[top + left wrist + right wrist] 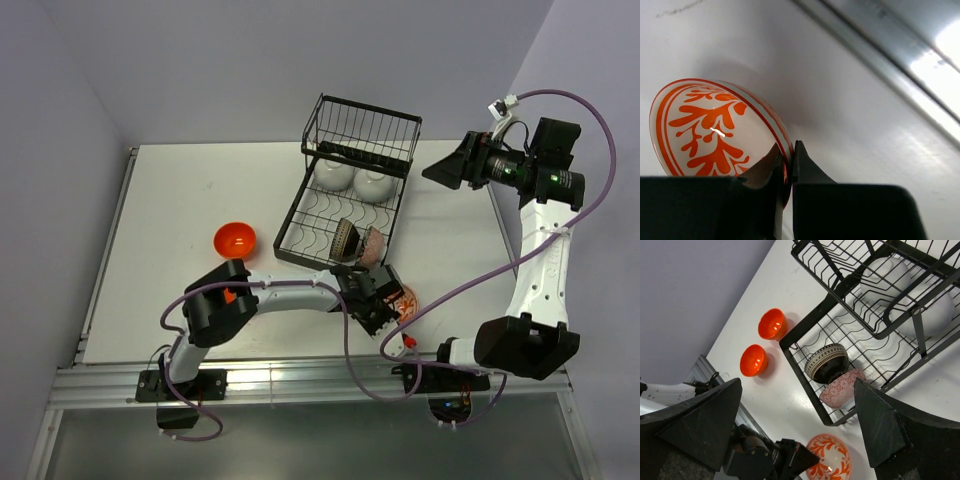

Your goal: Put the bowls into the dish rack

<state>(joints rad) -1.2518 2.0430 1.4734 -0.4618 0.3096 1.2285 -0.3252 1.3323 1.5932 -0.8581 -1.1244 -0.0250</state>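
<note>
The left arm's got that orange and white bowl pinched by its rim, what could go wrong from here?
The left gripper pinches only a sliver of glossy rim on the orange-and-white bowl, so it may slip or swing when lifted. The near end of the dish rack already holds a dark patterned bowl and a pink patterned bowl; setting it there could knock them.

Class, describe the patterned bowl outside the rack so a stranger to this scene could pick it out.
Find the black wire dish rack mid-table. Just off its near right corner, toward the table's near edge, the left end effector pinches the rim of the orange-and-white bowl. Unlike the two plain orange-red bowls left of the rack, it is white inside with orange leafy sprigs.
</note>
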